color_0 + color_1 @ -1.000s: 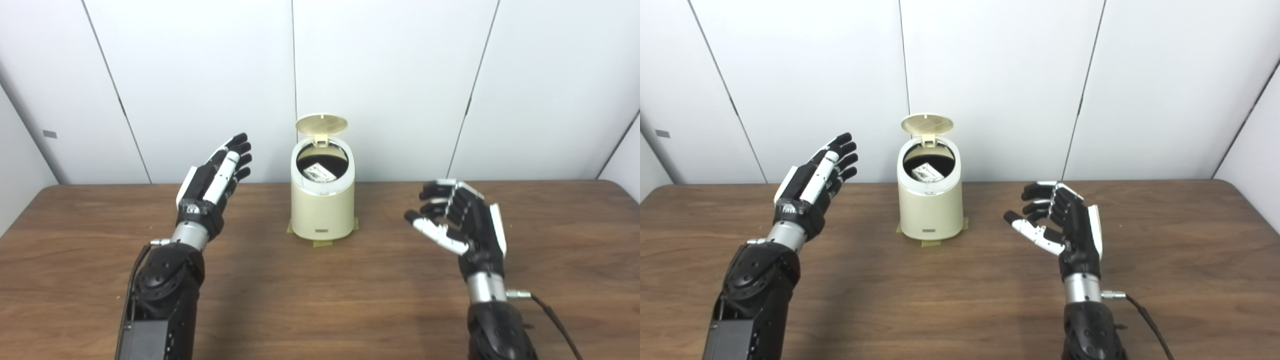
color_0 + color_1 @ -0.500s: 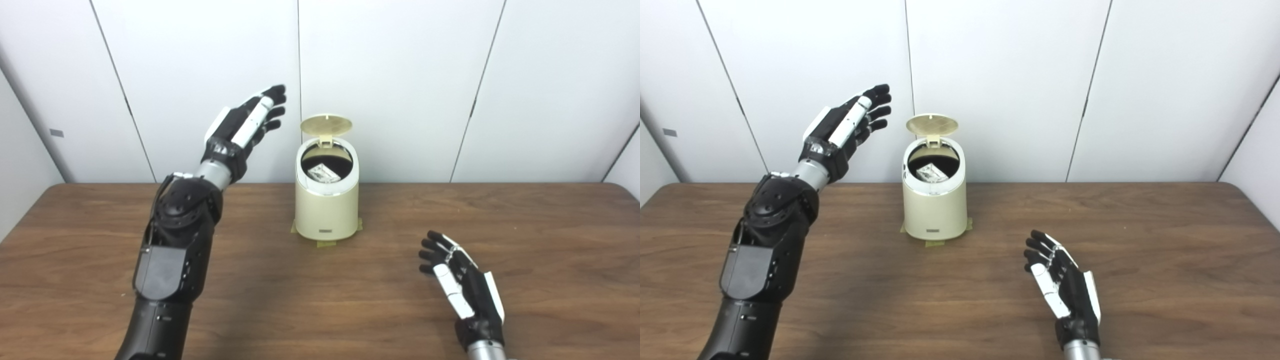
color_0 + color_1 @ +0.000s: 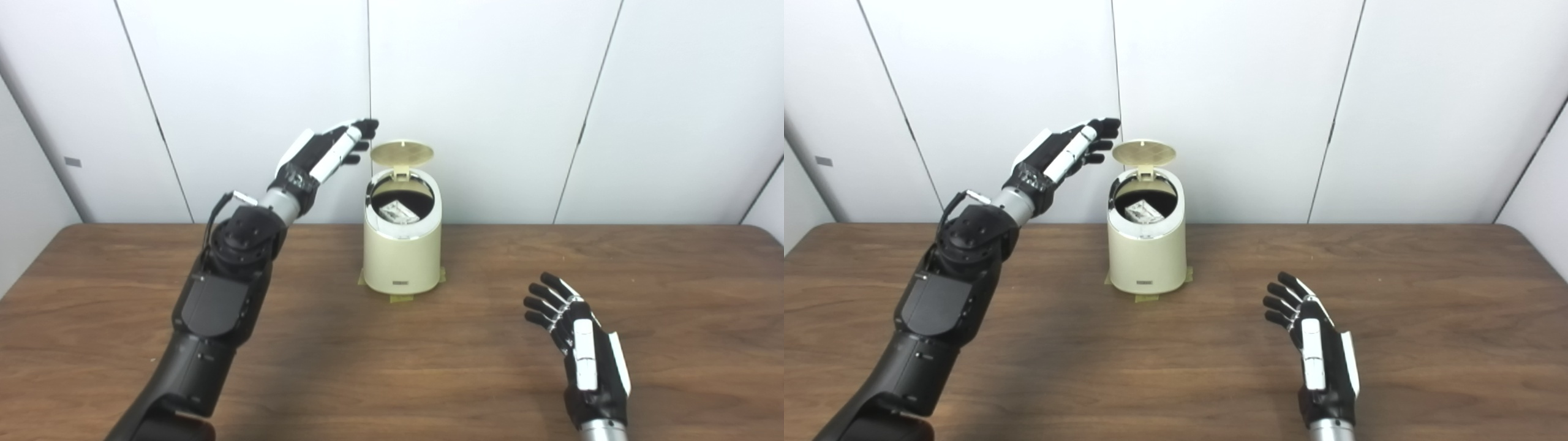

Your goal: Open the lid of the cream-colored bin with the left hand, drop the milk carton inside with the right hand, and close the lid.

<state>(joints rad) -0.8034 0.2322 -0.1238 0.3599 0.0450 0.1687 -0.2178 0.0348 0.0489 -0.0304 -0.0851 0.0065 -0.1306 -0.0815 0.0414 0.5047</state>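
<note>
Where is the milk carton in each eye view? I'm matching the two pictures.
Left eye view: the white milk carton lies inside the open cream-colored bin, just right of centre.
Right eye view: same carton, left of centre.
Shared landmark: the bin's raised round lid.

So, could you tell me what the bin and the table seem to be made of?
Bin: probably plastic, cream with a smooth matte look, and a shiny, metal-like ring around its opening. Table: wood or wood-look laminate, with brown grain streaks and a dull sheen.
</note>
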